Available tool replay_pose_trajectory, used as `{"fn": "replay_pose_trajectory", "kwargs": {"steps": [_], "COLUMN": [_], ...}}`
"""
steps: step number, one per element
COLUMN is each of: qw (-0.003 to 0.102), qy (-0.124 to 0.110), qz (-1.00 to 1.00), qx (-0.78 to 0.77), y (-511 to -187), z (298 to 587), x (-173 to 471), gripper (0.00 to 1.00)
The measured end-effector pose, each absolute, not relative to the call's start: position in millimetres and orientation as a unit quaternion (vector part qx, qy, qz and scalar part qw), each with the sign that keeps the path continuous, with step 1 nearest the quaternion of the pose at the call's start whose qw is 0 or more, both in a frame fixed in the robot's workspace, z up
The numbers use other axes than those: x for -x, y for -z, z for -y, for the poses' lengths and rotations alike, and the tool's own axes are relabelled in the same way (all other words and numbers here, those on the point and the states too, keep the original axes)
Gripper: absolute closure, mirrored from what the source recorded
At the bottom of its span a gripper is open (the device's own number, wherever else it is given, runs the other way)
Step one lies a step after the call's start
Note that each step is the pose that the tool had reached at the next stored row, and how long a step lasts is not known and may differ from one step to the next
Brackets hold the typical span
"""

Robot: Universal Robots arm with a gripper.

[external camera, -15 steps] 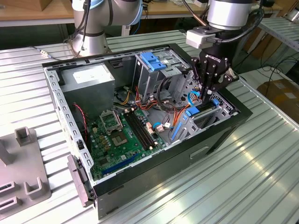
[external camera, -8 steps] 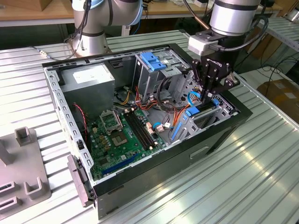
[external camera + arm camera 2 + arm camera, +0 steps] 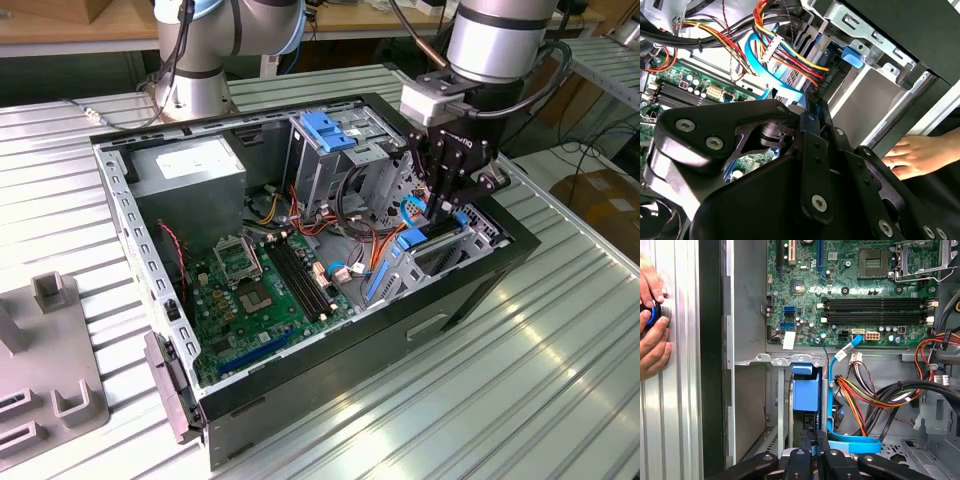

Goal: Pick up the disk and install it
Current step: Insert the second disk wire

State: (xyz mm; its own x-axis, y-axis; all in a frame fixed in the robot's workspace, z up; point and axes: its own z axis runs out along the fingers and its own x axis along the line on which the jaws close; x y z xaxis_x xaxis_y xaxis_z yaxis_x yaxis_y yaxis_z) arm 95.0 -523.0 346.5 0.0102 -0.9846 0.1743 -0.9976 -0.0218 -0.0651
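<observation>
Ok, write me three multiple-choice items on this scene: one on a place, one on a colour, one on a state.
1. Where is the gripper?
A. Over the power supply
B. At the drive cage, at the case's end on the exterior view's right
C. Over the grey fixture on the table

2. What colour is the plastic on the disk?
A. Red
B. Blue
C. Yellow

3. How is the case?
A. Closed, side panel on
B. Upright and sealed
C. Lying open, motherboard exposed

Answers:
1. B: the gripper reaches down into the drive cage.
2. B: the disk shows blue plastic in the first wrist view.
3. C: the case has no side panel on, and the motherboard is in plain sight.
</observation>
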Motion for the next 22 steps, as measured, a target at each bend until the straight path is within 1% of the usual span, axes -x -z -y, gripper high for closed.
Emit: {"fn": "replay_pose_trajectory", "kwargs": {"steps": [18, 22], "qw": [0.038, 0.033], "qy": [-0.085, -0.081], "qz": [0.698, 0.699], "qx": [-0.710, -0.710], "y": [-344.4, -340.0], "z": [523.3, 523.5], "x": [-96.1, -96.1], "gripper": [0.84, 0.84]}}
